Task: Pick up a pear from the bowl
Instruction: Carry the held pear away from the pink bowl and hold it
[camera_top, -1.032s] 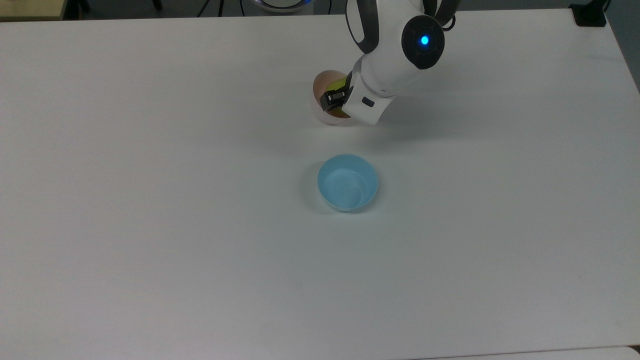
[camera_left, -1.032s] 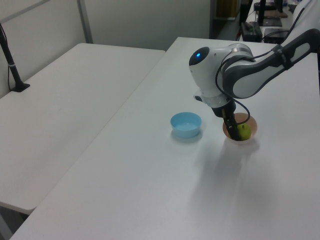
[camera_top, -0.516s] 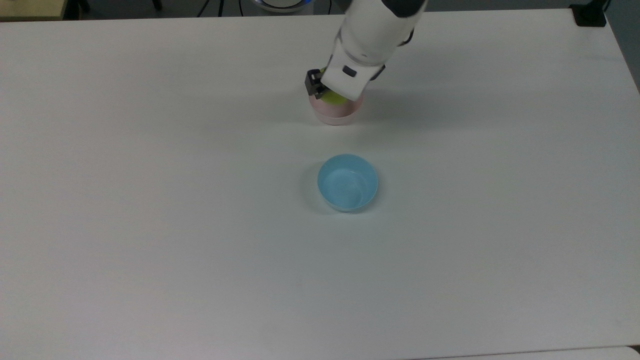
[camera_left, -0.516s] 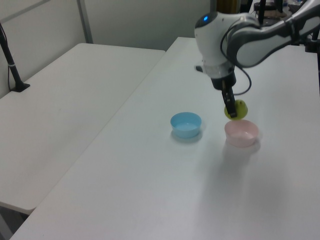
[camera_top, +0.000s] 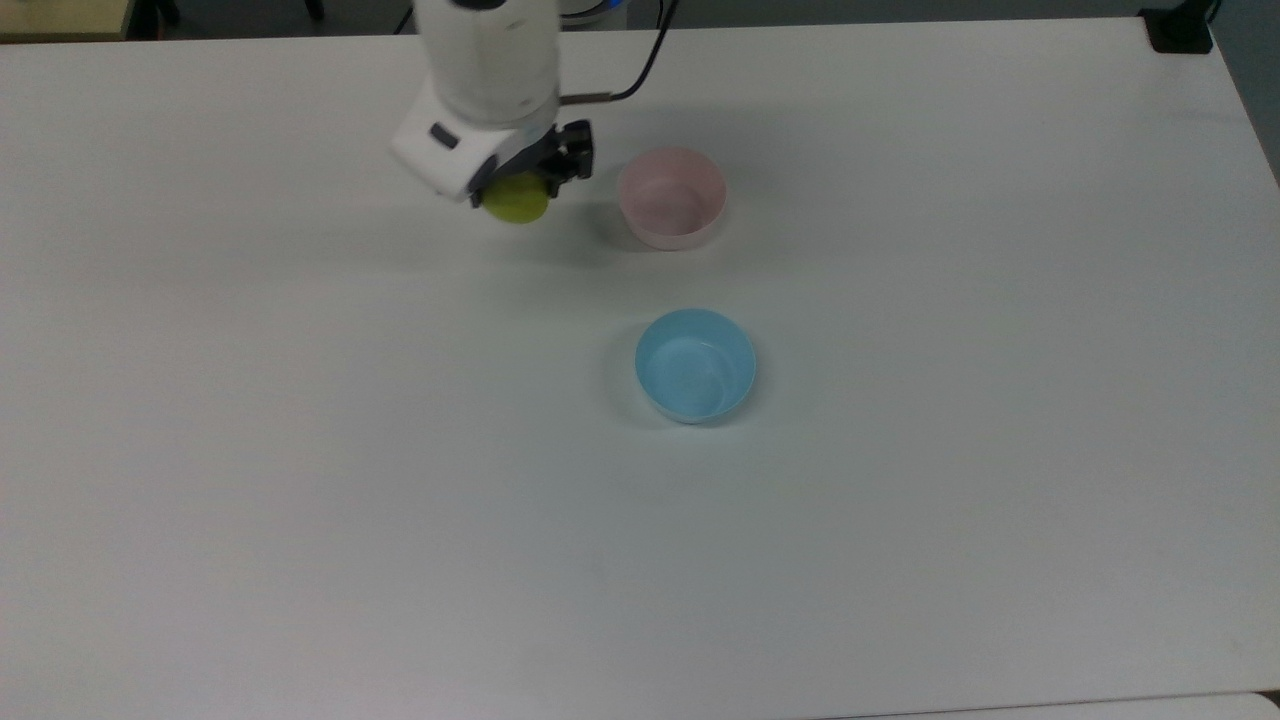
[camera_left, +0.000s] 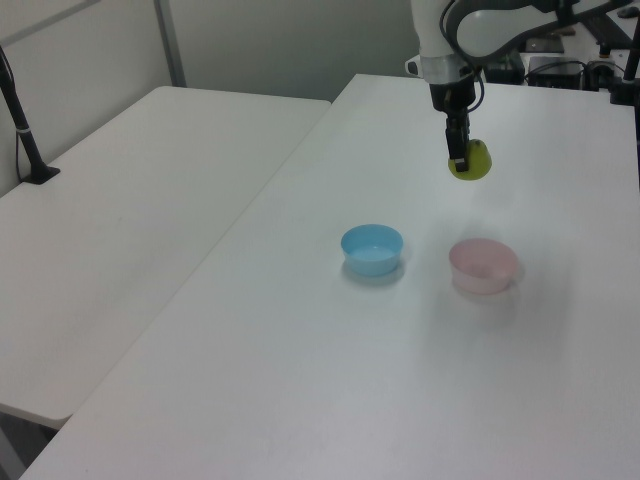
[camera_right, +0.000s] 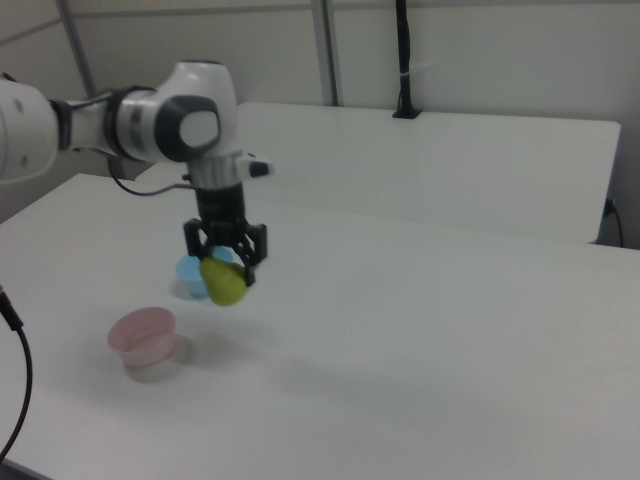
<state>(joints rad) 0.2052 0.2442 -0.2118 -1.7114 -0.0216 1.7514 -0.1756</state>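
Your gripper (camera_right: 228, 272) is clamped on the pear (camera_right: 226, 283), in the air at 9 o'clock from the bowl (camera_top: 671, 199); its stem is hidden.

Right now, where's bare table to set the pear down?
Most of the table is bare: the whole near half below the blue bowl in the top view, plus both sides. Only busy spot is the pink bowl and blue bowl mid-table. The gripper holds the pear above bare surface at the top view's left of the pink bowl.
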